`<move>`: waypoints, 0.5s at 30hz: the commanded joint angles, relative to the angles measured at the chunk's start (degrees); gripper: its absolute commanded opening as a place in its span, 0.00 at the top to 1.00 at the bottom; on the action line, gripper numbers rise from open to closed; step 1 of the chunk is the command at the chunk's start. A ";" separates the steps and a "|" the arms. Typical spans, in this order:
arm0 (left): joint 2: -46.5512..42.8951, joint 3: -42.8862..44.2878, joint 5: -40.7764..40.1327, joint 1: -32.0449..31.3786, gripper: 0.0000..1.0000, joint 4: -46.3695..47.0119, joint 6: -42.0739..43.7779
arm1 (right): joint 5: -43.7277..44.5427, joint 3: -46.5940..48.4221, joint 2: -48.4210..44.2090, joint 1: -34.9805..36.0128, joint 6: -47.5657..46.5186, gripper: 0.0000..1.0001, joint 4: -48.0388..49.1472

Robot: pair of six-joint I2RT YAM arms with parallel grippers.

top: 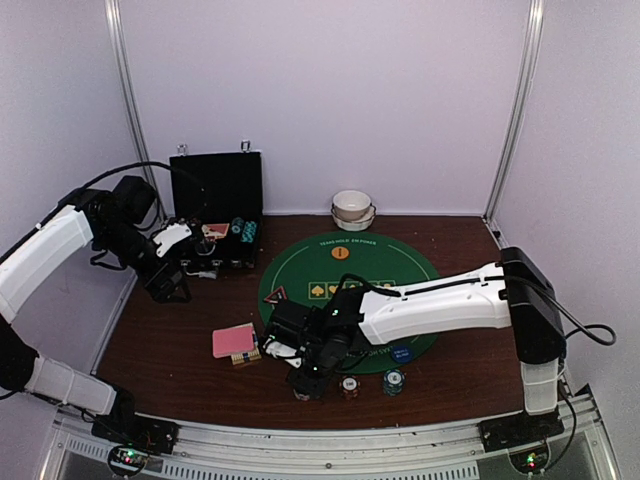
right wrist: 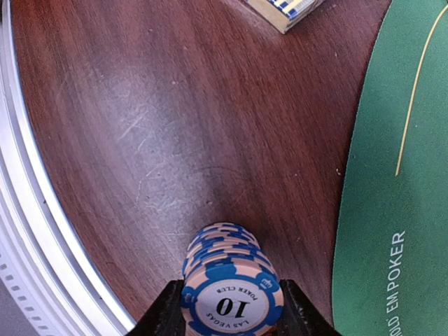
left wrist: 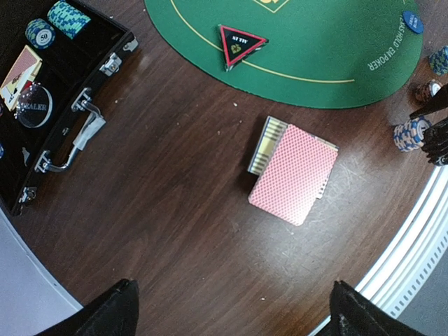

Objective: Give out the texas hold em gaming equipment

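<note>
A stack of blue-and-peach striped poker chips (right wrist: 232, 290) marked 10 stands on the wood near the front rail, and my right gripper (right wrist: 232, 311) is shut on it, one black finger (right wrist: 165, 315) pressed against each side. In the top view this gripper (top: 308, 385) sits left of two more chip stacks (top: 350, 387) (top: 393, 381). The pink-backed cards (left wrist: 294, 173) lie on their box. A red triangular button (left wrist: 239, 44), an orange button (top: 340, 253) and a blue button (left wrist: 412, 22) rest on the green mat (top: 300, 262). My left gripper (left wrist: 234, 311) hangs open over bare wood.
The open black case (left wrist: 63, 98) at the back left holds more chips (left wrist: 68, 17) and cards. White bowls (top: 353, 209) stand at the back beyond the mat. The metal front rail (right wrist: 42, 231) runs just beside the held stack.
</note>
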 commanded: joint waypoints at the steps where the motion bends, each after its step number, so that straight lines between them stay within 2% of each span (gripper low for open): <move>1: -1.10 2.35 -0.77 0.80 0.02 -0.15 0.20 | -0.33 2.05 -2.53 -0.69 -0.12 1.00 0.07; 9: -1.08 4.20 -0.14 4.77 0.02 1.32 -0.84 | -0.10 5.26 -6.68 -4.48 -0.23 1.00 -2.59; 15: -1.05 4.97 -0.13 7.00 0.03 1.56 -0.92 | 4.24 9.02 -7.58 -11.78 -0.43 1.00 -4.86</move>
